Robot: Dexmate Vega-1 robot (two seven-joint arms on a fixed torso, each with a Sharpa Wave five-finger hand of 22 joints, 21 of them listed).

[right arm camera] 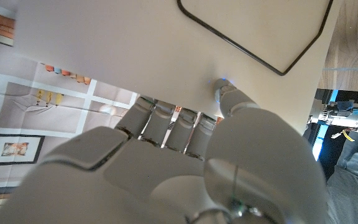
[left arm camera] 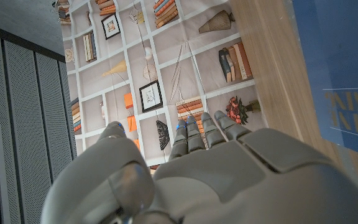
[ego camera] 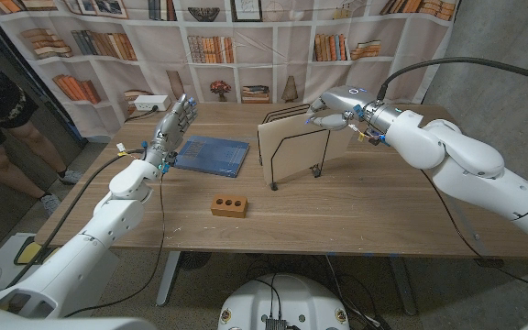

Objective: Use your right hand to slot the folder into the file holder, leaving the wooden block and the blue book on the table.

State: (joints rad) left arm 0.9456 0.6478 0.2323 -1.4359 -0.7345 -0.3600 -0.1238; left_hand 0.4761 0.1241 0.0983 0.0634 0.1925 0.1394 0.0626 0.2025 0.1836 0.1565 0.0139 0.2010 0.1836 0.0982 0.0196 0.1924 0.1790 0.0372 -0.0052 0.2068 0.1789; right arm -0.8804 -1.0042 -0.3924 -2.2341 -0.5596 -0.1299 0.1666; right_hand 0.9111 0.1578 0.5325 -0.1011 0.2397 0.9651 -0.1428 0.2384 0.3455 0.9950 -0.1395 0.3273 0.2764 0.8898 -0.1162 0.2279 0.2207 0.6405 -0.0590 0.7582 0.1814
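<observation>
- Your right hand [ego camera: 330, 112] grips the folder [ego camera: 293, 152] at its top right corner; fingers [right arm camera: 166, 124] press its cream face.
- Folder stands upright on its long edge, long axis running left-right, in the wire file holder [ego camera: 287, 117] at the table's far middle.
- Your left hand [ego camera: 174, 124] is released, fingers apart, raised above the table's far left.
- Blue book [ego camera: 212, 154] lies flat left of the holder; wooden block [ego camera: 229, 205] sits nearer, well apart from both.
- Wooden table [ego camera: 356, 220]; bookshelf-print backdrop [ego camera: 273, 46] behind.
</observation>
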